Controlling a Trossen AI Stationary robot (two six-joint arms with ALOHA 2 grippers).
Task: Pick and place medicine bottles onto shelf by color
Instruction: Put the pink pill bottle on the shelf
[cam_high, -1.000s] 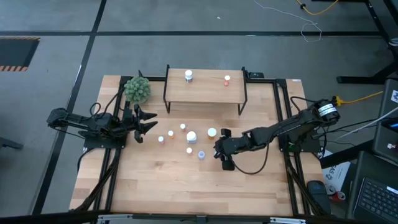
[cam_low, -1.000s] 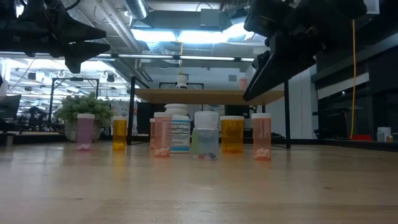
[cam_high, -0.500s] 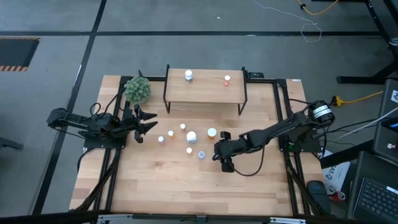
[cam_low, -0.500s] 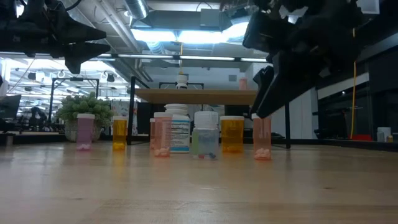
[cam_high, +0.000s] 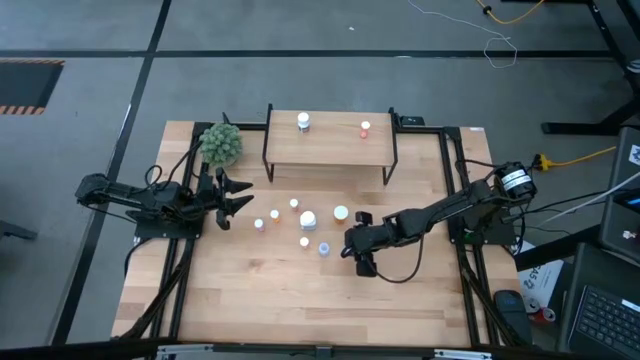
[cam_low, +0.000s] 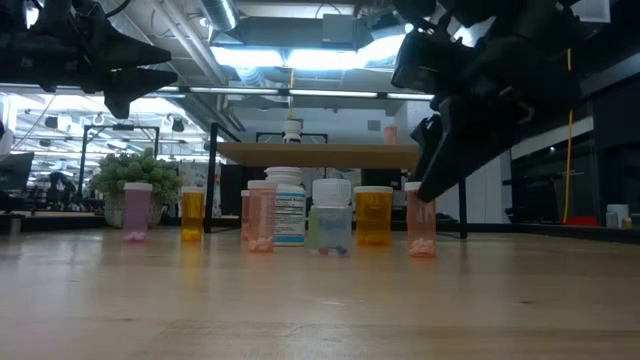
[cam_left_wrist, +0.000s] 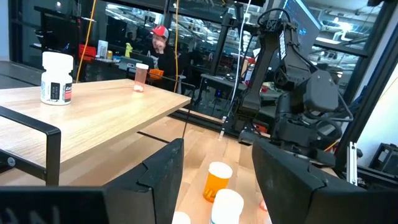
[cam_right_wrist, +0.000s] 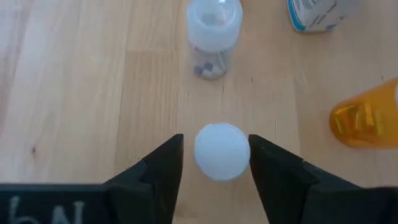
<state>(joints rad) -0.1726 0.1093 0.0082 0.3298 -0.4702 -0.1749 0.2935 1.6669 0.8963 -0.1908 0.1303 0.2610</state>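
Several medicine bottles stand upright in a loose group mid-table, among them a big white one (cam_high: 307, 218) and a pale clear one (cam_high: 323, 247). The shelf (cam_high: 330, 150) at the far side carries a white bottle (cam_high: 303, 122) and a small pinkish one (cam_high: 365, 127). My right gripper (cam_right_wrist: 214, 158) is open and slants down over the pink bottle (cam_low: 421, 228) at the group's right end. Its fingers stand on either side of that bottle's white cap (cam_right_wrist: 221, 151). My left gripper (cam_high: 238, 195) hangs open in the air at the left, by the plant. My right gripper straddles the pink bottle's white cap (cam_right_wrist: 221, 151) from above, slanting down from the table's right. One finger (cam_right_wrist: 264, 165) lies at the cap's edge, and a sliver of table shows between the cap and the other finger. I cannot tell whether it touches. The bottle stands upright on the table.
A green spiky plant ball (cam_high: 221, 143) sits at the shelf's left end. In the right wrist view a clear bottle (cam_right_wrist: 214, 31), a white bottle (cam_right_wrist: 317, 15) and an orange one (cam_right_wrist: 364, 118) stand just beyond the fingers. Bare tabletop (cam_high: 300, 300) lies toward the near edge.
My right gripper has come down and tipped more steeply onto the pink bottle at the group's right end, and its fingers now reach the bottle's top. The bottles have stayed where they were.
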